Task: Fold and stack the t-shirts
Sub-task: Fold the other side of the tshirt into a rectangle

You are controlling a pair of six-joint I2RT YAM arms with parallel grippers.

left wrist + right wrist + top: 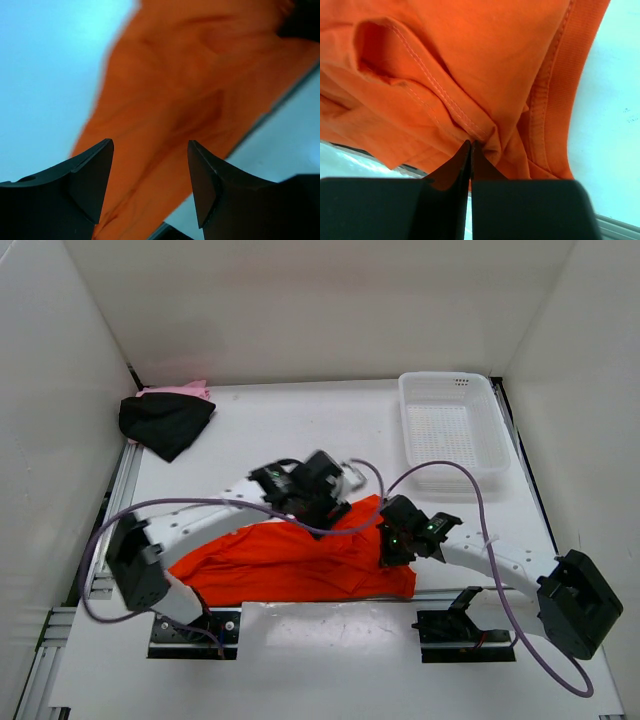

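Orange t-shirt [290,565] lies on the near tabletop [300,430], long axis 9 to 3 o'clock. Your right end effector [471,145] is clamped on a fold at its 3 o'clock end. Your left end effector [150,145], jaws apart, hovers over its 12 o'clock edge.

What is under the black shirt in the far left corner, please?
A pink shirt shows along the far edge of the black shirt, seemingly beneath it. Most of the pink one is covered, so its fold and extent cannot be seen.
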